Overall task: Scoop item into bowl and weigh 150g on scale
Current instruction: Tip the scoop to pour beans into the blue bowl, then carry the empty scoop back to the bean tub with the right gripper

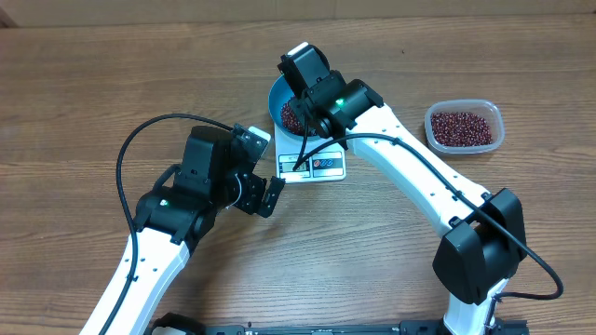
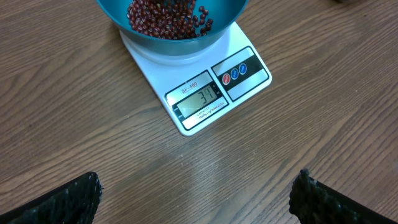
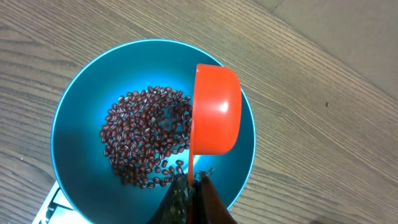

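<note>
Beans (image 3: 143, 137), small, red-brown, lie in a round blue bowl (image 3: 81, 99) on a white scale (image 2: 161, 74); right gripper (image 3: 194, 186) clamps an orange plastic scoop (image 3: 217, 112), left gripper (image 2: 193, 202) gapes.

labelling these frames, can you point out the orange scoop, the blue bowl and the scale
orange scoop (image 3: 215, 112): right wrist view, on the cup's rounded outside
blue bowl (image 3: 78, 134): right wrist view, on its bare inner wall
scale (image 2: 199, 101): left wrist view, on its display

Brown wood-grain counter (image 1: 112, 74), clear rounded-rectangular plastic tub (image 1: 498, 116), round orange plastic scoop (image 3: 216, 112).
The tub sat on the counter at the far right, well apart from the scoop, which was tipped on its side.
</note>
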